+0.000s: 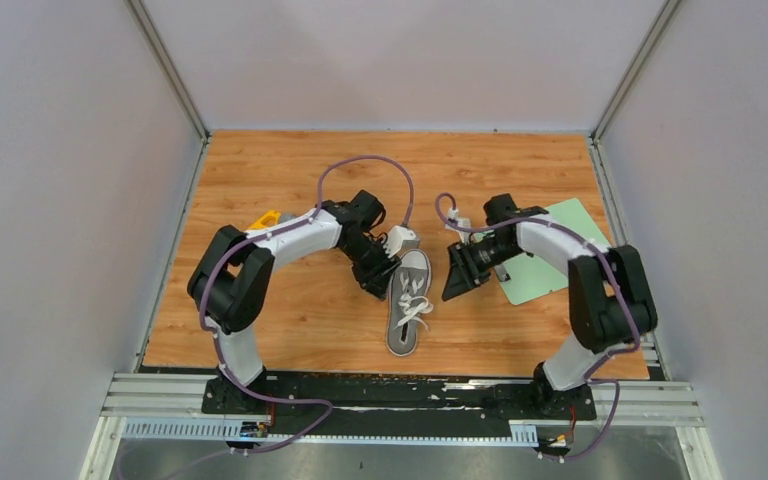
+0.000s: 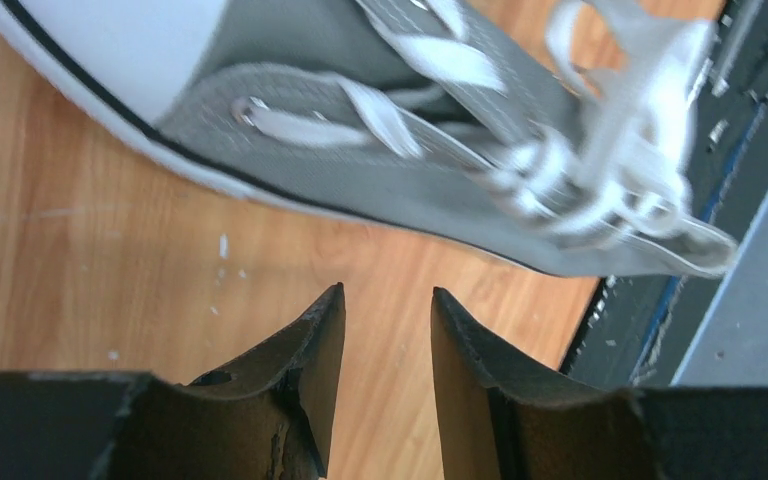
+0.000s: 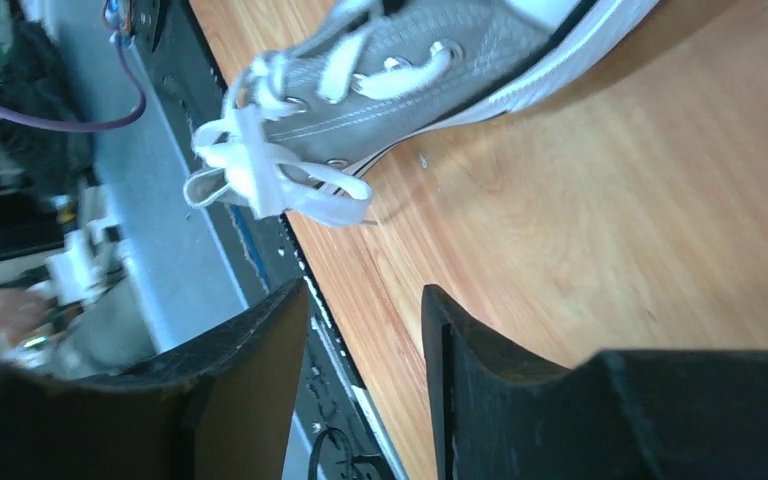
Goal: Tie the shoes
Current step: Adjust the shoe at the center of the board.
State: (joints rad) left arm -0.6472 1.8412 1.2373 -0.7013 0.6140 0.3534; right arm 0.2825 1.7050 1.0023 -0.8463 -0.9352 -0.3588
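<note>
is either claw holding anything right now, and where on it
Nothing is held: left claw and right claw both stand open and empty, apart from the sneaker.

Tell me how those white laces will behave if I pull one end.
Probably floppy: the laces hang in loose loops off the shoe. It looks small and light, so a pull may well drag it across the table.

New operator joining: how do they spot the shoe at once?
On the wooden table, look between the left arm and right arm. The grey sneaker lies there, white toe cap at its far end. Only it has white laces; the green clipboard to its right is plain.
</note>
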